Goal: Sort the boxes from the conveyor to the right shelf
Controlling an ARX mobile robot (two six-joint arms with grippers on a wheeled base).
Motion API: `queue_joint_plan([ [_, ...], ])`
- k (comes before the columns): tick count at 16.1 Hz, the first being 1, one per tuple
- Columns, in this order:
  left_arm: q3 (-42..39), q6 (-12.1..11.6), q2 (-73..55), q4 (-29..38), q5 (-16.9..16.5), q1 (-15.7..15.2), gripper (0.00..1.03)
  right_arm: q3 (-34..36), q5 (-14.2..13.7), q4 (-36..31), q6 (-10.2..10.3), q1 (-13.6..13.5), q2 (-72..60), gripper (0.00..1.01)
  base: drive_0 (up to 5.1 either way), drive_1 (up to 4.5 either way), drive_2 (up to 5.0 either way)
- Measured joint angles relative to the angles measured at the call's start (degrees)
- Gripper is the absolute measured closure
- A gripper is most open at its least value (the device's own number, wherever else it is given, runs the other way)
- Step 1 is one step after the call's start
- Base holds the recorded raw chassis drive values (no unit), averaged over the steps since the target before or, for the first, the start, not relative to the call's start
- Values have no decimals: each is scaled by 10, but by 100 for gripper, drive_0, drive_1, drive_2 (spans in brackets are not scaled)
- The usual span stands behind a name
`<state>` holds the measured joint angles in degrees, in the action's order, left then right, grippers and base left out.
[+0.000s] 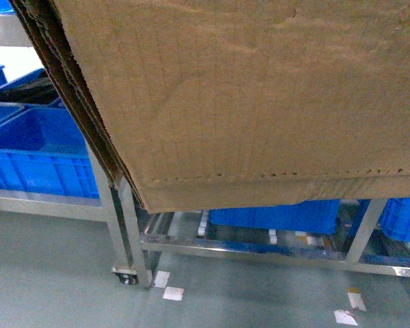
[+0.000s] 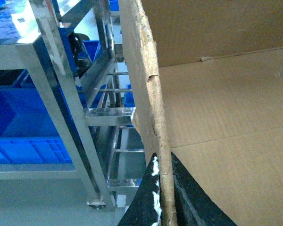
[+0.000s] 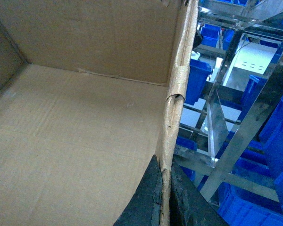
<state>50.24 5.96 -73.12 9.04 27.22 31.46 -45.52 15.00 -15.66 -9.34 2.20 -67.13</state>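
A large brown cardboard box (image 1: 260, 96) fills the upper head view, held off the floor in front of the silver right shelf (image 1: 260, 247). The perforated seam runs low along its side. In the left wrist view my left gripper (image 2: 166, 197) is shut on the box's ragged left wall (image 2: 146, 94), one black finger on each face. The right wrist view shows my right gripper (image 3: 165, 197) shut the same way on the right wall (image 3: 179, 80). The inside of the box (image 3: 75, 132) holds nothing. The conveyor is out of view. Neither gripper shows in the head view.
Blue plastic bins (image 1: 41, 157) sit on the shelf tier at left, and another blue bin (image 1: 273, 215) is on the low tier under the box. A shelf post with a caster (image 1: 128, 277) stands on the grey floor (image 1: 55, 273). More steel posts (image 3: 245, 136) and bins lie right of the box.
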Motion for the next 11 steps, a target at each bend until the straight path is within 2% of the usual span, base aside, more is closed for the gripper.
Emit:
queue_joint_plan([
  [6, 0, 0, 0, 0, 0, 0, 101, 0, 0, 1, 0, 0, 0, 99, 0, 0, 0],
  [8, 0, 0, 0, 0, 0, 0, 101, 0, 0, 2, 0, 1, 0, 99, 258, 246, -498],
  [11, 0, 0, 0, 1, 0, 0, 101, 0, 0, -1, 0, 0, 0, 99, 28, 407, -350],
])
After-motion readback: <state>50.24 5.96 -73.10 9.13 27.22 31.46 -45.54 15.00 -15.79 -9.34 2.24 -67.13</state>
